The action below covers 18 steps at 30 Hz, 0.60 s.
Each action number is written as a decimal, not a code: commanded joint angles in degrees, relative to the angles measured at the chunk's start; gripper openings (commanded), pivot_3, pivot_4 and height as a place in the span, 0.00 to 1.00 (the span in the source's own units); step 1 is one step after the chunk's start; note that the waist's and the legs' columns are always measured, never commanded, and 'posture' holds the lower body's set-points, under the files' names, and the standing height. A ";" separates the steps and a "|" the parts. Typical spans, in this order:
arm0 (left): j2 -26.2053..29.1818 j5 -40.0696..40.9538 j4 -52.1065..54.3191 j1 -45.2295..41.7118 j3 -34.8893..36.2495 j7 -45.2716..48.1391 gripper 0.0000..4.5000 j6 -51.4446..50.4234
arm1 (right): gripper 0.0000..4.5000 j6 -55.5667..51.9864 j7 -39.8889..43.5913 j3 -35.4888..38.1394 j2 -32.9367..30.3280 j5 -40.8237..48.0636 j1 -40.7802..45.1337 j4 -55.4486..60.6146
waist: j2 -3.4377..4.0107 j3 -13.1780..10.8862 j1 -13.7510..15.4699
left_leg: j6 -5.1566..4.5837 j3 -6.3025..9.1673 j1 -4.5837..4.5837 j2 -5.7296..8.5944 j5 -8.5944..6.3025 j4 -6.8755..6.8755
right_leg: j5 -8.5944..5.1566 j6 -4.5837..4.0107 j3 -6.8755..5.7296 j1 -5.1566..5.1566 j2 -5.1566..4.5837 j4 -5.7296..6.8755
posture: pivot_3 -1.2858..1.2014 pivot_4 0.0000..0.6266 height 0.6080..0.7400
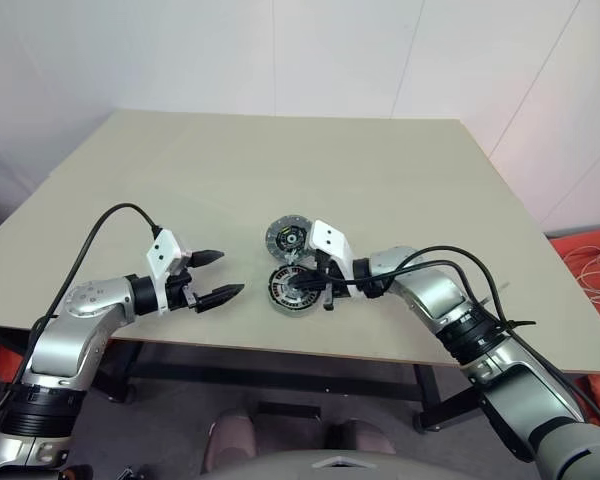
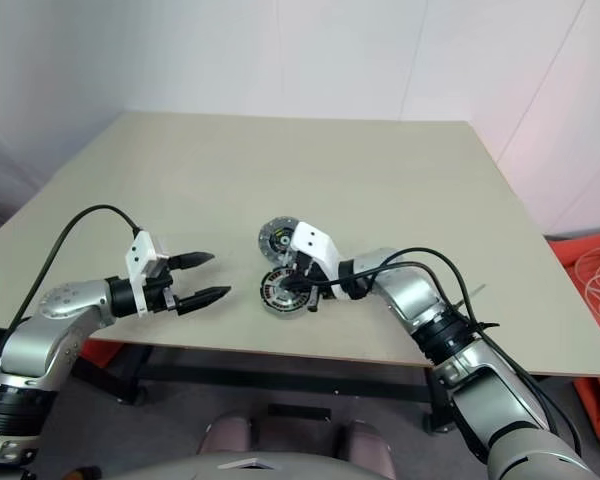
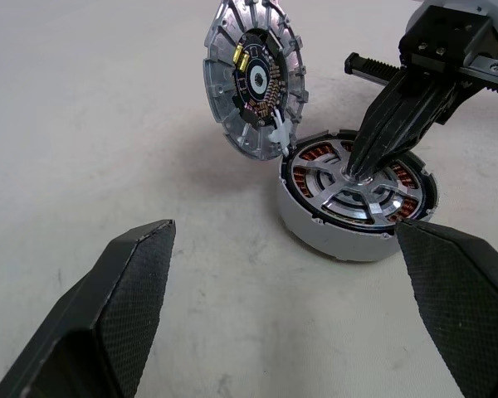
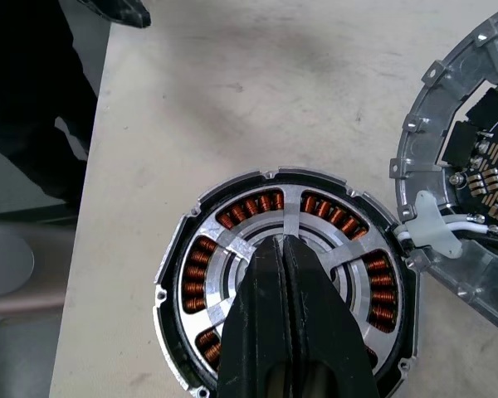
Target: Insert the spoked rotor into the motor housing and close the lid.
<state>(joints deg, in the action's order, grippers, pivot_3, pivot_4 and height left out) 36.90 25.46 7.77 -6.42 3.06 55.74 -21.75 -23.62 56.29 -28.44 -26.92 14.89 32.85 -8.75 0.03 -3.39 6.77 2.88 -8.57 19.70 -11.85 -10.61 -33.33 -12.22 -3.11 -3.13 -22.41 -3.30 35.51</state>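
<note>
The motor housing (image 1: 292,293) stands on the table near the front edge, its copper-brown windings (image 4: 253,205) showing. The spoked rotor (image 4: 295,211) lies inside it, silver spokes meeting at the hub. My right gripper (image 4: 282,242) is shut, and its joined tips rest on that hub (image 3: 355,172). The lid (image 3: 253,79) stands tilted on its edge just behind the housing. Its ribbed ring and dark centre face me, and short white wires (image 4: 436,232) tie it to the housing's rim. My left gripper (image 1: 230,273) hovers open to the left of the housing, apart from it, with nothing between its fingers (image 3: 108,315).
The beige table (image 1: 280,160) stretches far behind the parts, and its front edge (image 1: 280,345) runs close below the housing. Black cables (image 1: 450,260) loop along my right arm. Orange material with white cord (image 1: 595,265) lies on the floor at the right.
</note>
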 commanded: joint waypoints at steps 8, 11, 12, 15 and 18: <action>0.29 0.09 0.88 -1.19 0.62 0.17 1.00 0.80 | 0.04 18.45 15.78 -1.03 -10.42 -11.81 8.39 0.39 | 0.00 0.00 -0.01 | 0.00 -0.01 0.00 -0.01 0.00 0.00 | 0.00 -0.01 0.00 0.00 0.02 0.02 | 0.52 0.00 1.00; -0.05 -0.08 0.66 -1.43 0.41 -0.04 1.00 1.02 | 0.20 24.59 19.32 -1.97 -10.53 -15.01 11.50 -3.91 | 0.00 0.00 -0.61 | -0.01 -0.01 0.05 -0.01 0.00 0.00 | 0.00 -0.03 0.00 -0.07 0.04 0.05 | 0.52 0.00 1.00; -0.15 -0.11 0.72 -1.39 0.35 -0.12 1.00 1.07 | 0.28 27.42 20.05 -2.40 -10.54 -16.36 12.29 -5.36 | 0.00 0.00 -0.82 | -0.01 -0.01 0.06 -0.01 0.00 -0.01 | 0.01 -0.04 0.00 -0.07 0.03 0.06 | 0.52 0.00 1.00; -0.38 -0.10 1.07 -0.91 0.41 -0.32 1.00 1.20 | 0.50 36.31 22.39 -3.90 -10.31 -19.83 14.51 -9.74 | 0.00 0.00 -1.20 | -0.05 -0.01 0.12 -0.01 -0.02 -0.07 | 0.09 -0.18 0.00 -0.10 0.02 0.06 | 0.52 0.00 1.00; -0.55 -0.07 1.69 0.05 0.66 -0.59 1.00 1.33 | 0.74 46.99 23.85 -6.21 -9.48 -23.89 17.37 -14.74 | 0.00 0.00 -1.39 | -0.08 -0.01 0.19 -0.01 -0.04 -0.11 | 0.17 -0.32 0.00 -0.15 0.02 0.07 | 0.52 0.00 1.00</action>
<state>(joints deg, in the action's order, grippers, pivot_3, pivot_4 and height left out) 36.32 25.16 7.68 -6.36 2.89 55.48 -21.39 17.34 79.25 -34.21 -36.78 -7.22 47.95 -22.05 0.03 -3.40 5.38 2.80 -8.59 19.92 -11.86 -10.65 -33.45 -12.05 -3.44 -3.13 -22.59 -3.27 35.59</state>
